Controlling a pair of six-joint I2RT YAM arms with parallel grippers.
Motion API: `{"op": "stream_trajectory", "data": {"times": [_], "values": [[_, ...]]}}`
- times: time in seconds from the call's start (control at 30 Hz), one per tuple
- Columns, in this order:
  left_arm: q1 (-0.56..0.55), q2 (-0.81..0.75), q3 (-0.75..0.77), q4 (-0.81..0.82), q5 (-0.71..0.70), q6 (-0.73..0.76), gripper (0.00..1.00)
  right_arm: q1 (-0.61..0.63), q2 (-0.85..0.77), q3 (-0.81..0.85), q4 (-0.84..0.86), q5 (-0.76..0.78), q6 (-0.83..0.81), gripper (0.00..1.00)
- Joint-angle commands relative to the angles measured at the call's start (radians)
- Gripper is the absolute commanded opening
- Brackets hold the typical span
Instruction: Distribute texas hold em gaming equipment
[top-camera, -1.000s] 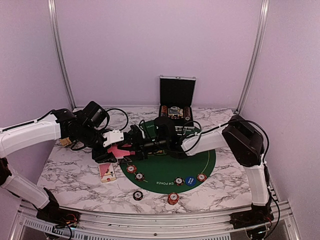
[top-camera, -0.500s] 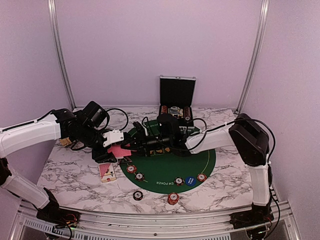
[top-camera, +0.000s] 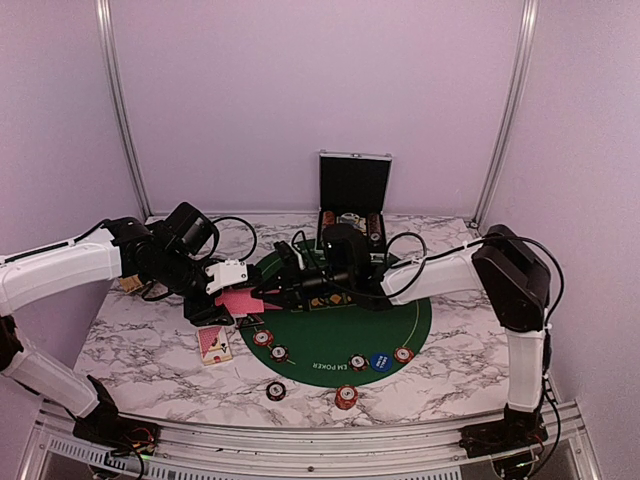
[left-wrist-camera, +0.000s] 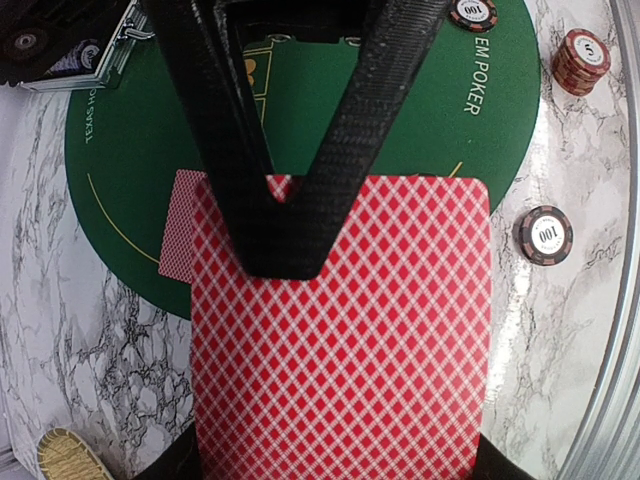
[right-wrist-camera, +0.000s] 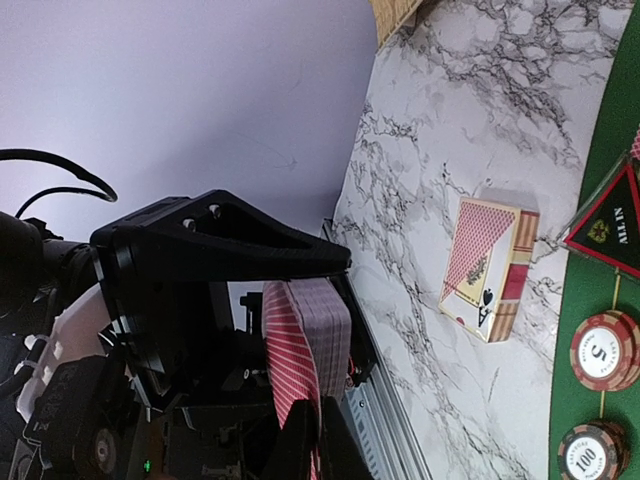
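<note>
at the left edge of the green mat, our left hand is clamped on the deck of red-backed cards. it holds the deck off the surface with the backs flat, and we judge this is so the other arm can strip cards from a free edge. our right hand's two dark fingers meet over the top of the deck, and the rest of the back is bare.

our right hand reaches across the mat to meet it. in the right wrist view its fingers are pinched together on the edge of a single card at the deck's face. we cannot tell whether more than one card is caught, and that is the risk in pulling away.

below the deck, a dealt card lies on the mat, probably marking a player's place. a card box rests on the surface just off the mat, with the triangular token beside it. chip stacks and a blue disc sit along the mat's near rim, likely as seat shares. two more chip stacks stand off the mat.
</note>
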Motion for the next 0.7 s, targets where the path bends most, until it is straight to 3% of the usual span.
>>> {"op": "stream_trajectory", "data": {"times": [0.0,0.27,0.67], "values": [[0.005,-0.022,0.007,0.012,0.005,0.003,0.0,-0.014,-0.057,-0.017,0.009,-0.006,0.001,0.02],[0.005,-0.024,0.003,0.012,0.001,0.006,0.0,-0.061,-0.125,-0.11,0.041,-0.027,0.018,0.0],[0.005,-0.029,0.003,0.012,-0.001,0.007,0.0,-0.231,-0.323,-0.366,-0.099,-0.056,-0.101,0.0]]}}
